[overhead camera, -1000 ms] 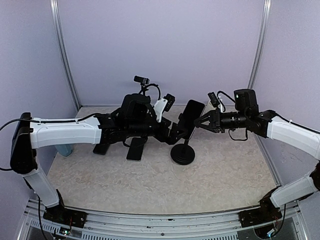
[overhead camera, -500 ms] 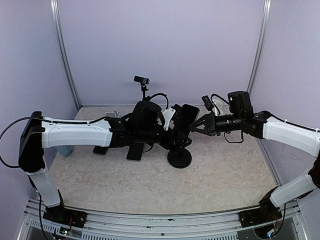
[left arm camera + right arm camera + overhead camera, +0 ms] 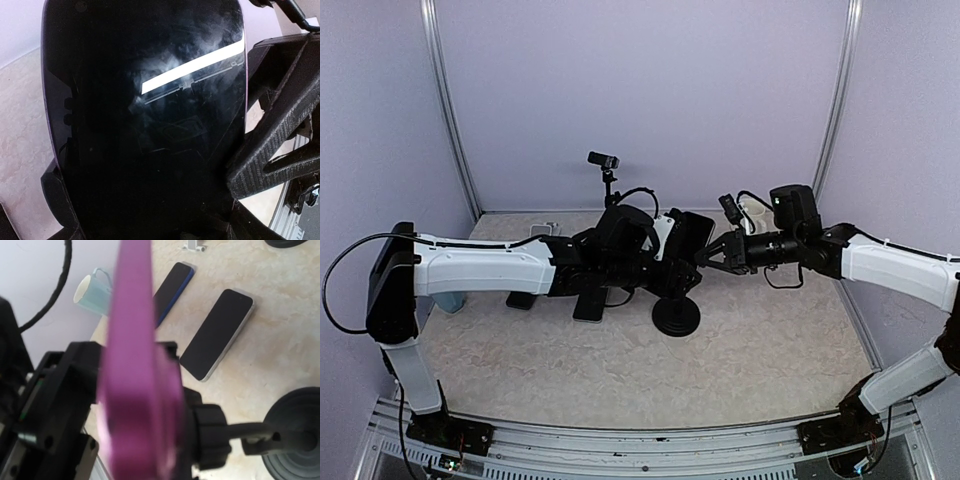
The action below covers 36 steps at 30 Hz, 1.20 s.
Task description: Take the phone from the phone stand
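Note:
The phone [image 3: 688,236], black-screened with a purple case, sits in the clamp of the black phone stand [image 3: 676,318] at mid-table. Its screen fills the left wrist view [image 3: 145,115]. My left gripper [image 3: 668,272] has just closed on the phone, and its jaws are hidden. My right gripper [image 3: 706,257] is clamped on the phone's right edge. A textured finger [image 3: 270,150] of it shows beside the screen. The right wrist view shows the phone edge-on [image 3: 135,365] with the stand's neck [image 3: 240,432] behind it.
Two other phones lie flat on the table [image 3: 170,290] [image 3: 217,332], left of the stand. A teal cup [image 3: 92,292] stands at the far left. A small camera on a stalk [image 3: 604,161] stands at the back. Purple walls enclose the table.
The left arm has pushed further right to the stand. The right gripper has come left up to the phone's edge. Phone and stand have shifted a little left and nearer.

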Tool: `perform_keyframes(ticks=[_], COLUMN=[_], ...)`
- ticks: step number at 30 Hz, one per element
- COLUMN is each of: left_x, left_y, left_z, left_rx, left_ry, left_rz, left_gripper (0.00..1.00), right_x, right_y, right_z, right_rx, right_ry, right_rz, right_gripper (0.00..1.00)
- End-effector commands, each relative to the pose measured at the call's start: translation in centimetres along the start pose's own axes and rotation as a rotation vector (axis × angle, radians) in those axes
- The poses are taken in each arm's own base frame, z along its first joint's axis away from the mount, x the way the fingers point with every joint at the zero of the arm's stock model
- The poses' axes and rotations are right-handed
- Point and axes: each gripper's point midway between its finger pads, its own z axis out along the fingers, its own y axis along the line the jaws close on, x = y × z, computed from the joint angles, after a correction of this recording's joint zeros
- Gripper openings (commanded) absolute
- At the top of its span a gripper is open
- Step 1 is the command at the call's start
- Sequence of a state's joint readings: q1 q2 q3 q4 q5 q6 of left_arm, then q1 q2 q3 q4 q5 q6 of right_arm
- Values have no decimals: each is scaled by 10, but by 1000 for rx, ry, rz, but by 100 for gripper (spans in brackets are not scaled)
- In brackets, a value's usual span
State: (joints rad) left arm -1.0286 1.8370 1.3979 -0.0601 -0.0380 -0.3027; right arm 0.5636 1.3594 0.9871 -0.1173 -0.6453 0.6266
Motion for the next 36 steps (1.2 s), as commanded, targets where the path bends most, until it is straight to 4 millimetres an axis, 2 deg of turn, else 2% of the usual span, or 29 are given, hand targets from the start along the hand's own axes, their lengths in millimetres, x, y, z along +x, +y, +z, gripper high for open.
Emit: perform_keyframes(ticks=[1, 4, 6, 14, 18, 25, 29, 36], left_x=[-2, -3, -4, -5, -3, -2, -4, -2], left_y=[9, 9, 7, 4, 5, 5, 6, 10], left_z=[-3, -7, -7, -7, -8, -7, -9, -8], left_rx=[-50, -47, -38, -21, -22, -26, -31, -43], left_ry=[-25, -40, -45, -55, -58, -56, -62, -60], left_rz=[-5, -10, -12, -16, -19, -17, -19, -25], left_gripper=[52, 47, 46, 42, 40, 37, 36, 33], right_x=[-21, -19, -18, -3, 1, -1, 0, 3], right_y=[33, 29, 26, 15, 9, 7, 3, 1], right_z=[-13, -19, -22, -15, -11, -3, 1, 0], right_rx=[-81, -47, -38, -79, -86, -105, -99, -88], right_ry=[-99, -127, -149, -156, -158, -151, -144, -139], right_rz=[-114, -106, -95, -8, 25, 47, 60, 57], right_gripper=[29, 49, 55, 63, 62, 53, 42, 30])
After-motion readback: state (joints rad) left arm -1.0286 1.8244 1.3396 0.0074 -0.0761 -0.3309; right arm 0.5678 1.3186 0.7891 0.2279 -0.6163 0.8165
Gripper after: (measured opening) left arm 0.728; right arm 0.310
